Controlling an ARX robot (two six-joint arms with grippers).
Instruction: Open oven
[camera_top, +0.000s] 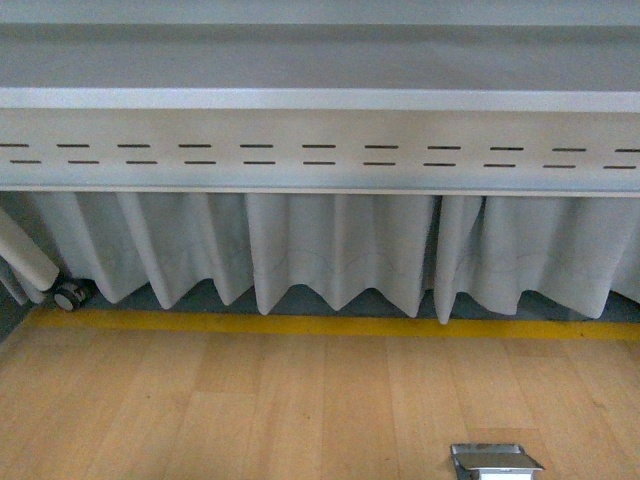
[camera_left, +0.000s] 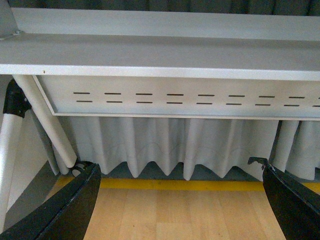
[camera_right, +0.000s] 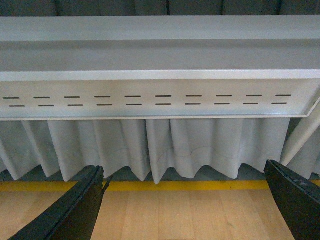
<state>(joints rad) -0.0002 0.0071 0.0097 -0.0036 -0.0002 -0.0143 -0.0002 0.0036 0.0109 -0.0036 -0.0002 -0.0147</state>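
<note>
1. Well, nearest first: in the left wrist view the left gripper (camera_left: 176, 169) is spread wide, its black fingers (camera_left: 70, 205) sitting in the lower left and lower right corners with nothing between them.
2. The right gripper (camera_right: 184, 167) is just as wide apart in its own view, and also holds nothing.
3. At the bottom edge of the front view, right of centre, I see a small metal piece (camera_top: 495, 462); I cannot tell what it is.
4. Past that lies the wood floor (camera_top: 250, 400), crossed by a yellow line (camera_top: 300, 325) running left to right across the frame.
5. Behind the line hangs a pleated pale curtain (camera_top: 330, 250), with a caster (camera_top: 70, 295) at centre left.
6. Across the upper part of all three views runs a slotted panel (camera_top: 320, 150) under a table edge.
7. The oven shows in no view, so I cannot say which way it lies from either gripper, how its handle runs, or which arm is nearer.
8. My guess is that it stands above the frame, on that table; both arms would need raising before I can pick one.
</note>
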